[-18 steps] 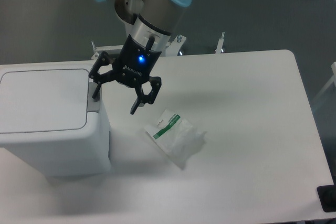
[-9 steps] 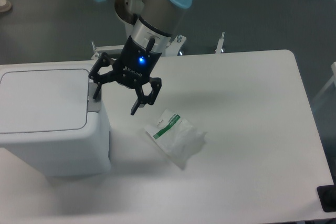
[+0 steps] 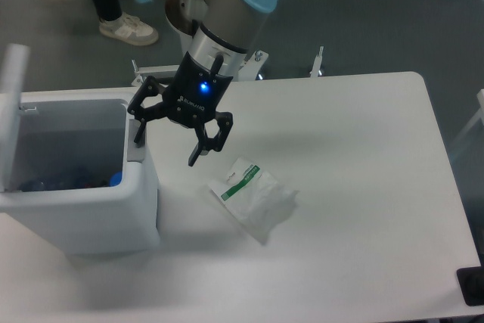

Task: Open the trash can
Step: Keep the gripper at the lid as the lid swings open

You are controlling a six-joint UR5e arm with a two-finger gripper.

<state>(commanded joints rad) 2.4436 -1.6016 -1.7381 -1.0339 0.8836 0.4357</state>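
Note:
The white trash can stands at the table's left. Its lid is swung up and stands nearly upright at the far left. The inside is open, with dark and blue rubbish at the bottom. My gripper is open and empty. Its left fingertip is at the can's right rim, over the grey button strip. Its right fingertip hangs above the table beside the can.
A crumpled white-and-green wrapper lies on the white table right of the can. A person's legs and shoes are on the floor behind the table. A dark object sits at the front right corner.
The trash can lid has swung from flat and shut to upright and open. A person has walked into view behind the table. My gripper has not moved.

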